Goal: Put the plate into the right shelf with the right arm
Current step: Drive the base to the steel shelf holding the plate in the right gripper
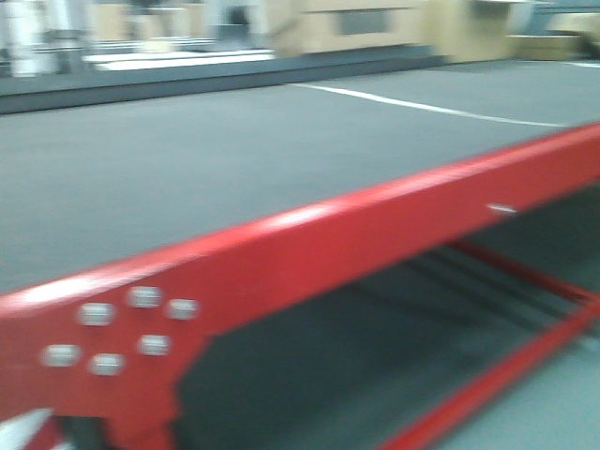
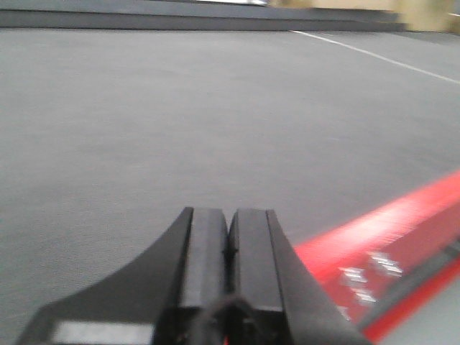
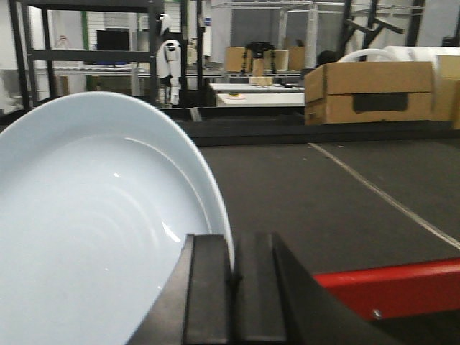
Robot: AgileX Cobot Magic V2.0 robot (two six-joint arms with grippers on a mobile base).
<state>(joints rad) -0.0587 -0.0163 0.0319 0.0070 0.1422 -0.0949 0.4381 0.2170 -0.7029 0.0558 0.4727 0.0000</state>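
1. We logged the right gripper (image 3: 233,284) clenched on the plate (image 3: 93,230) at its rim, with the plate tilted up at 10 o'clock from the jaws.
2. The left gripper (image 2: 228,248) was pinched together and empty.
3. The right shelf was out of view. We judged it best to hold a firm grip and clear the red table rail (image 3: 388,287).

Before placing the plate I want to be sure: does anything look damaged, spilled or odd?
Nothing stands out. The plate looks whole and clean, its rim pinched in the right gripper. The left gripper is shut, empty, above the dark mat.

White plate (image 3: 93,230), red rail (image 1: 375,234), grey mat (image 1: 187,159)
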